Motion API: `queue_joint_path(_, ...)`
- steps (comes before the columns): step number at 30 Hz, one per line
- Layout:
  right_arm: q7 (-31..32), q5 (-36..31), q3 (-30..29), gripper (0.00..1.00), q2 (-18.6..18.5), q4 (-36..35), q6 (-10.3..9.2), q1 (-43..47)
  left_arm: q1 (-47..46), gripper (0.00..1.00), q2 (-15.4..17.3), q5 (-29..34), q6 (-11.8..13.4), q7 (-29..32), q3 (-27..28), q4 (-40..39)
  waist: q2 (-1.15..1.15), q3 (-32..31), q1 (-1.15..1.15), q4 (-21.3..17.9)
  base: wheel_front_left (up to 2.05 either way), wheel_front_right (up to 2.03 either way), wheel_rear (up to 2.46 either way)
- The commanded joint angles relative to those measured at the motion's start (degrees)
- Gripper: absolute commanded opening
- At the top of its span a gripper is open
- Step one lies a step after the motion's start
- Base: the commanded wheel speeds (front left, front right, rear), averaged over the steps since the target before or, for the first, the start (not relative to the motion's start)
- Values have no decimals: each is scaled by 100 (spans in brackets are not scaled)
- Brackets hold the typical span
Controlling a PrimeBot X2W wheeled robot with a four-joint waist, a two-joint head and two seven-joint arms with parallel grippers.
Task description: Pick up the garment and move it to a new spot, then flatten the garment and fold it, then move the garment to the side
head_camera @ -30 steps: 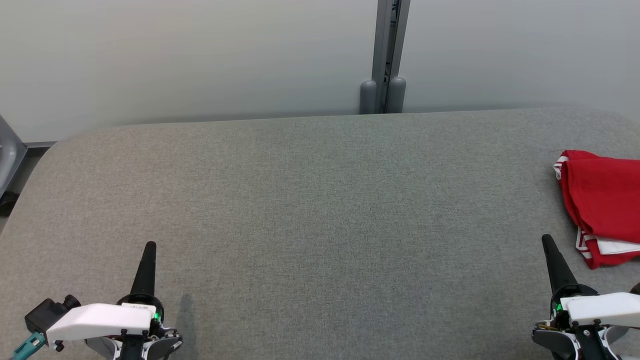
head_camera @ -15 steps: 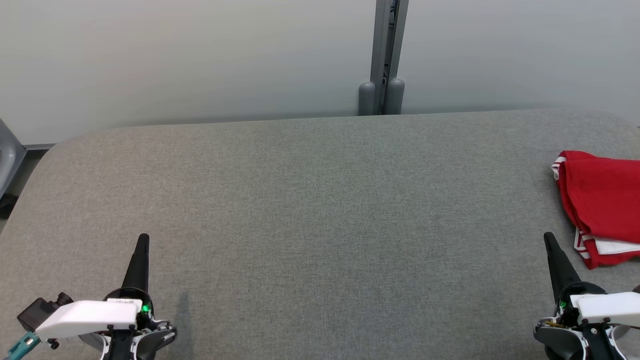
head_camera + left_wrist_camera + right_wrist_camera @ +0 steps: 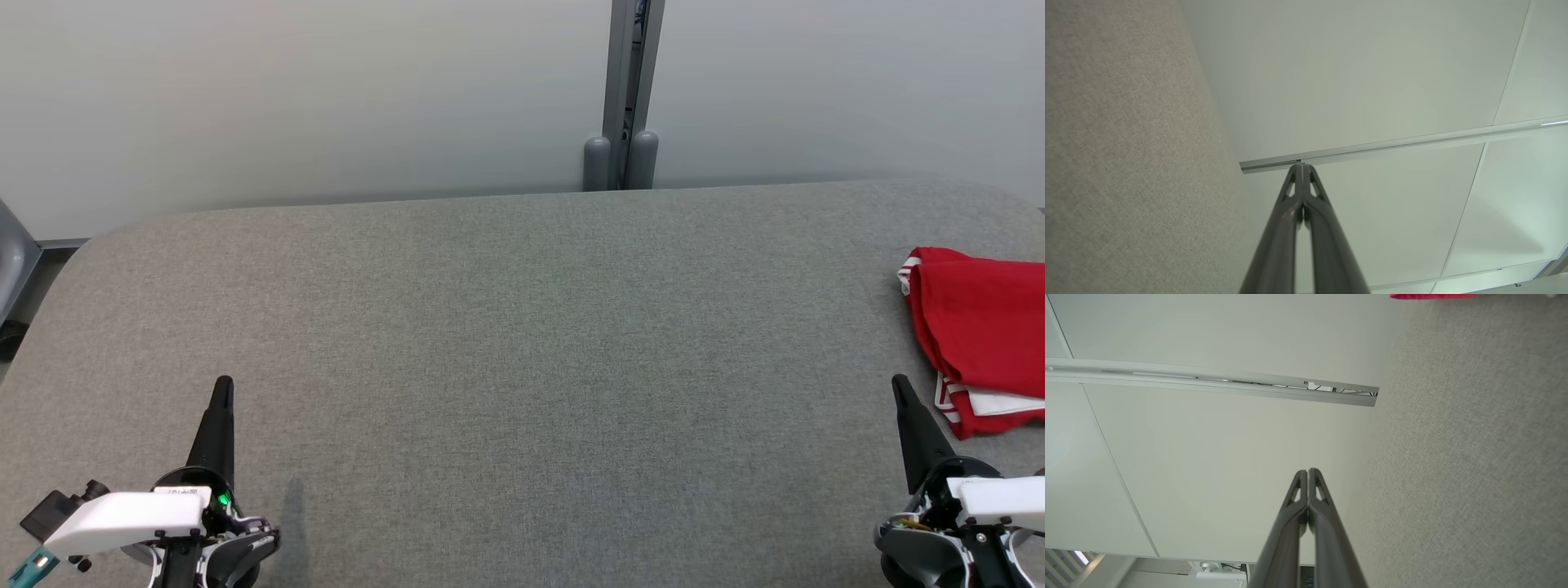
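The garment (image 3: pixel 984 331) is red with white stripes at its edges, folded into a compact pile at the far right of the grey table (image 3: pixel 522 343), partly cut off by the head view's edge. A red sliver of the garment (image 3: pixel 1433 295) shows at the top of the right wrist view. My right gripper (image 3: pixel 899 382) is shut and empty at the lower right, its tip just left of the garment's near corner, not touching it. My left gripper (image 3: pixel 222 384) is shut and empty at the lower left. Both pairs of fingertips meet in the wrist views, left gripper (image 3: pixel 1301 165) and right gripper (image 3: pixel 1307 471).
A pale wall runs behind the table, with a grey vertical post (image 3: pixel 627 90) at its back edge. A dark grey object (image 3: pixel 12 261) stands off the table's rounded left end. The table's fabric top lies flat between my two grippers.
The left gripper has shifted slightly higher and leftward. The right gripper has shifted slightly higher and rightward. The garment has not moved.
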Motion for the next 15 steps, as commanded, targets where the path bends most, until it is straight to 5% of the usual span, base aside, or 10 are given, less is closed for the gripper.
queue_joint_path(1,42,118,-24,0,-51,-28,1,-85,-117,0,33,-101,-55,19,47,-31,0,-2,0,-1,0,0,0)
queue_joint_path(15,133,441,-56,0,-53,-36,1,-80,-127,0,22,-409,-118,120,129,-27,0,-19,0,-13,0,0,0)
